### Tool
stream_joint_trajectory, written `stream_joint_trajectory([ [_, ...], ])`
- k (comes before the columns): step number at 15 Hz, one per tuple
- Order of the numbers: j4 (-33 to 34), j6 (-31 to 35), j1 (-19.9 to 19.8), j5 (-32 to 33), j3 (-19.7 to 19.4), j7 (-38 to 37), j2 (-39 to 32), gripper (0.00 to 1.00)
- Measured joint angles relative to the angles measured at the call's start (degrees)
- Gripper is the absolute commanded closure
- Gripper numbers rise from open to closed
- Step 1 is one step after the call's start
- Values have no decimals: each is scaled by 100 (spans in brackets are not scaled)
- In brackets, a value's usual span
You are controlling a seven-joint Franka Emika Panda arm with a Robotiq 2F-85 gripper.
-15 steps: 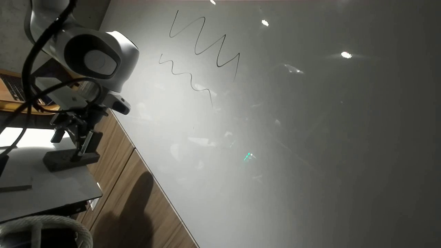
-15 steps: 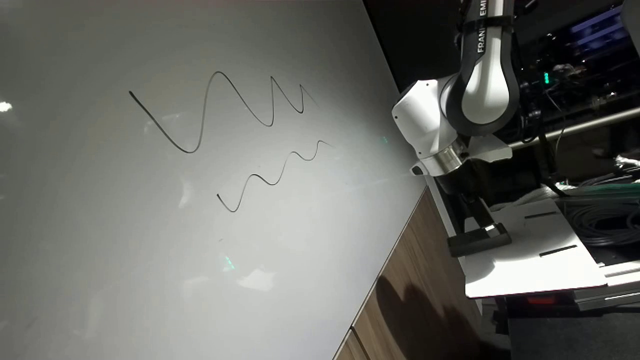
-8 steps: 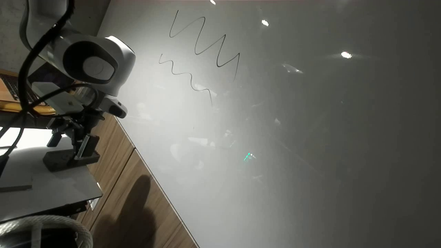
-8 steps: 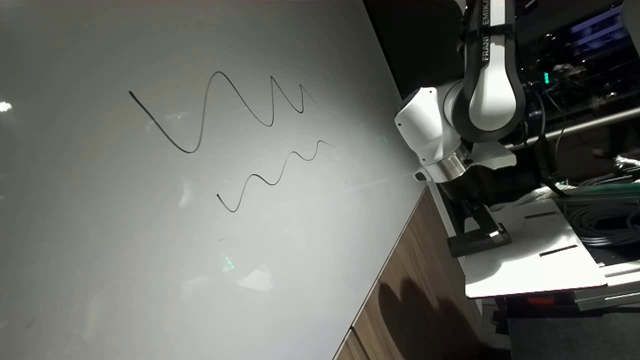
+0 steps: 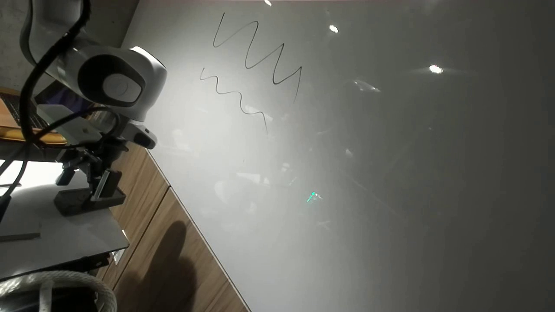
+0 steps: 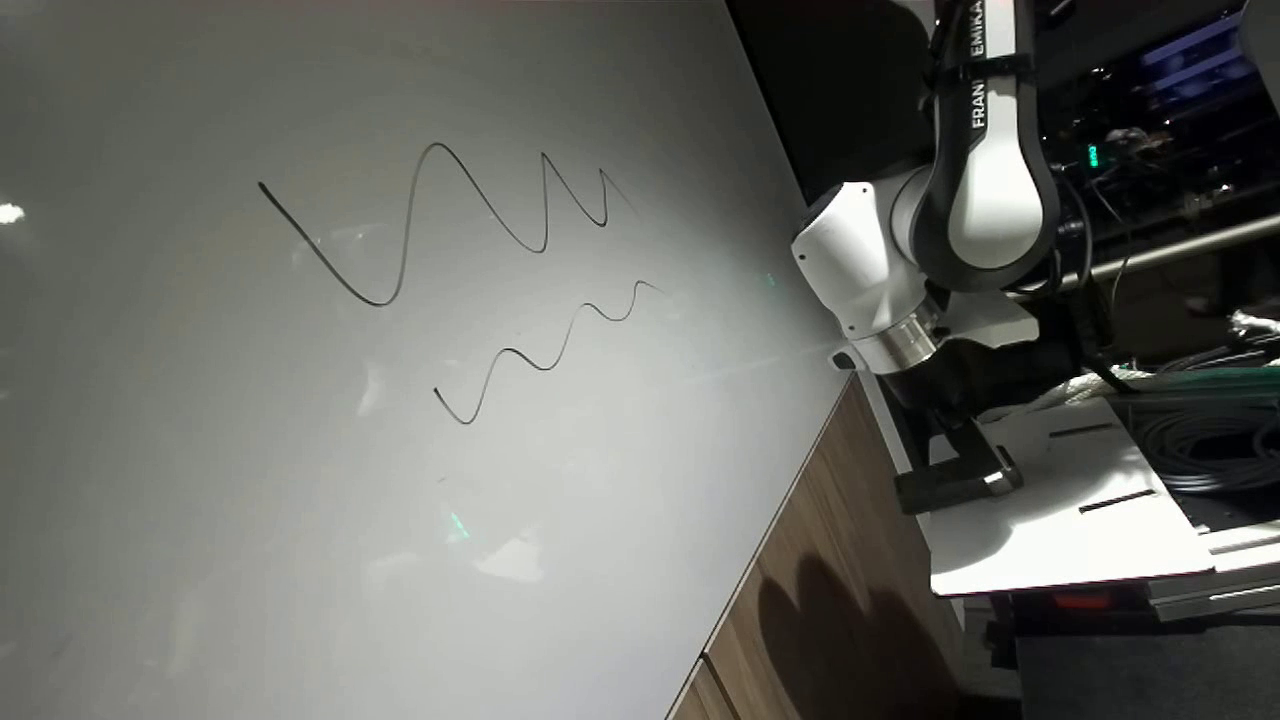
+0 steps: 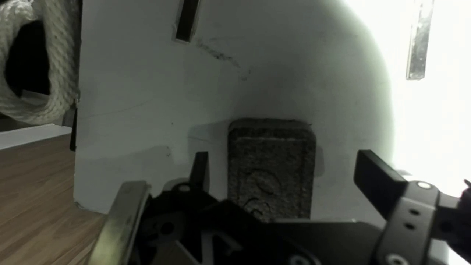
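Two fingers of the black robotic hand stood wide apart, gripping nothing, on either side of a dark grey rectangular block in the wrist view. This block lay on a flat white worktop; beyond stretched a glossy pale-grey panel with two thin black wavy lines.

A dark, round-cornered block lies on a white platform.
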State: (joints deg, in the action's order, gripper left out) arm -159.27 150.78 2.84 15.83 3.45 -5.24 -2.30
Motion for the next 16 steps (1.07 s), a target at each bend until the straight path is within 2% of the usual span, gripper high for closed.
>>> stream_joint_trajectory([
  [16,71,1,4,-1,-82,-59,0,0],
])
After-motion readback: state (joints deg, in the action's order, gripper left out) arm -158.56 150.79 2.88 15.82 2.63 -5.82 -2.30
